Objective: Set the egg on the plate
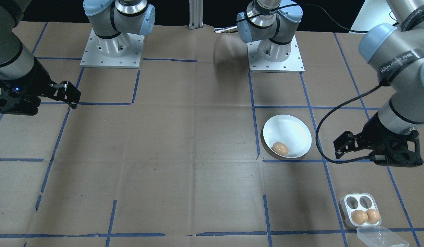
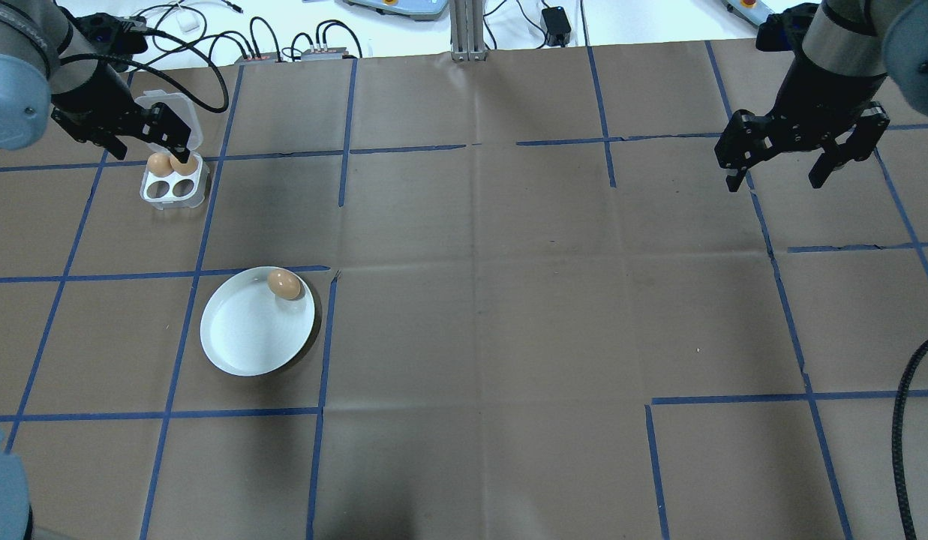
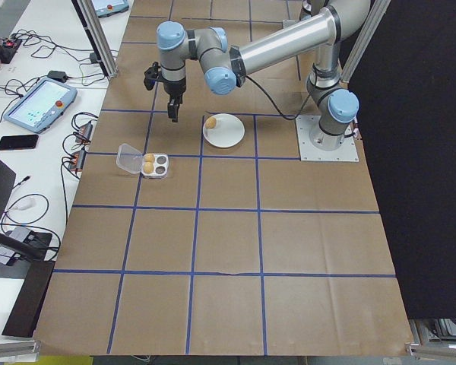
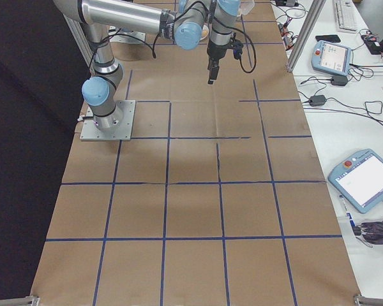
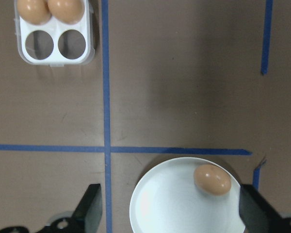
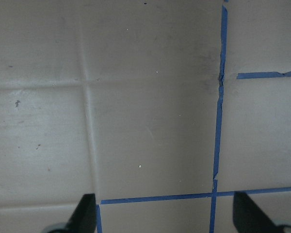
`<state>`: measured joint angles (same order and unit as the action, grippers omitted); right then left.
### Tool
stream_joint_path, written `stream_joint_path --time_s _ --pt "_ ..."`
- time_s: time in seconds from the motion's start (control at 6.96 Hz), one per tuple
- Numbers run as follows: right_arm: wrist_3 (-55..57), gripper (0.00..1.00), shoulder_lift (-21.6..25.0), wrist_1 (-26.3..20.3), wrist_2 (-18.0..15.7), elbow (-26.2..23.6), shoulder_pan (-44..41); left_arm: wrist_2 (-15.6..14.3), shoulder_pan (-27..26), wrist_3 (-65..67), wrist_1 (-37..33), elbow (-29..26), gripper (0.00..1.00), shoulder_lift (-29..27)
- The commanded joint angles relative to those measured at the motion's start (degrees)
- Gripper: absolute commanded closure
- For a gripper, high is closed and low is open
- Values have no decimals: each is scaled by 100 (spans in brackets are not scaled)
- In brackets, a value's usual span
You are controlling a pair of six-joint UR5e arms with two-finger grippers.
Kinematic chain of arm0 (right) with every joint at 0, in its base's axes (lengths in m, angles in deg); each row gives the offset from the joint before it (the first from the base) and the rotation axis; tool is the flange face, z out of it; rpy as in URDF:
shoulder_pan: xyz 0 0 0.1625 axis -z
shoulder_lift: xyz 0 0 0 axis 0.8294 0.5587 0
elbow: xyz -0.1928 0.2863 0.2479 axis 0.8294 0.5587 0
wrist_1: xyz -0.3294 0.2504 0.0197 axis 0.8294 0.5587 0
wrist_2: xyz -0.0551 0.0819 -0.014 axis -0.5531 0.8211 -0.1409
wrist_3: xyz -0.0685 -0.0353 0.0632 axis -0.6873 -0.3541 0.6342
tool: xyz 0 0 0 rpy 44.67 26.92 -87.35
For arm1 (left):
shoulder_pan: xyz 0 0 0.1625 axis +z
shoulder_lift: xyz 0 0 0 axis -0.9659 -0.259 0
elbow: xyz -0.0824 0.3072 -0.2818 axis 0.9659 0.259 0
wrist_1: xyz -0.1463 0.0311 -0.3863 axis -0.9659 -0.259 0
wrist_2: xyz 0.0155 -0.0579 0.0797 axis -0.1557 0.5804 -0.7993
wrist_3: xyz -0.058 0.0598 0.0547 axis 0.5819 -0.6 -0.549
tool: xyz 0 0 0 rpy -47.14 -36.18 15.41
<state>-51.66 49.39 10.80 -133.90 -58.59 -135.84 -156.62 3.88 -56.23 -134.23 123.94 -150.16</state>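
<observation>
Brown paper, gridded with blue tape [image 2: 325, 345], is covering the worktop [image 2: 479, 330], and nearly everything is sitting on the robot's left.

Farthest left in the overhead view, the left claw [image 2: 143, 133] is hanging wide and empty above the paper between the tray [image 2: 175, 182] and the plate. Two spare eggs [image 1: 365, 216] are sitting in the tray's far cups; the two near cups are bare. Its clear lid [image 1: 381, 237] is lying open on the far side.

Nearer the robot, the plate [image 2: 242, 337] is carrying the egg [image 2: 284, 285], which is lying on its side close to the far rim, by the plate's right edge. By my reading the placing is done, so the risks are small ones. Glossy and shallow, the plate is giving an egg little to settle against; a knock to the plate, or a claw finger dropping on that rim, could roll the egg over the lip onto the paper. If the left arm comes down carelessly where it is hanging, it could strike the paper or the plate's far rim.

Nothing is standing between claw and plate.

Far right and well apart, the right claw [image 2: 782, 161] is hovering wide and empty over bare paper, so it is threatening nothing. Cables [image 2: 283, 41] and boxes are lying beyond the far edge.
</observation>
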Motion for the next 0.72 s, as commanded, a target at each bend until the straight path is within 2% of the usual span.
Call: stream_joint_path --time_s 0.0,0.29,0.43,0.57 --pt "0 0 0 0 2 0 0 -70 437 -1656 -226 -834 0 -615" --pt "0 0 0 9 2 0 0 -96 607 -2963 -246 -1380 0 -1194" --pt "0 0 0 9 2 0 0 -419 607 -3885 -229 -1522 0 -1484" --pt "0 0 0 9 -7 0 0 -378 546 -4669 -220 -1558 0 -1626"
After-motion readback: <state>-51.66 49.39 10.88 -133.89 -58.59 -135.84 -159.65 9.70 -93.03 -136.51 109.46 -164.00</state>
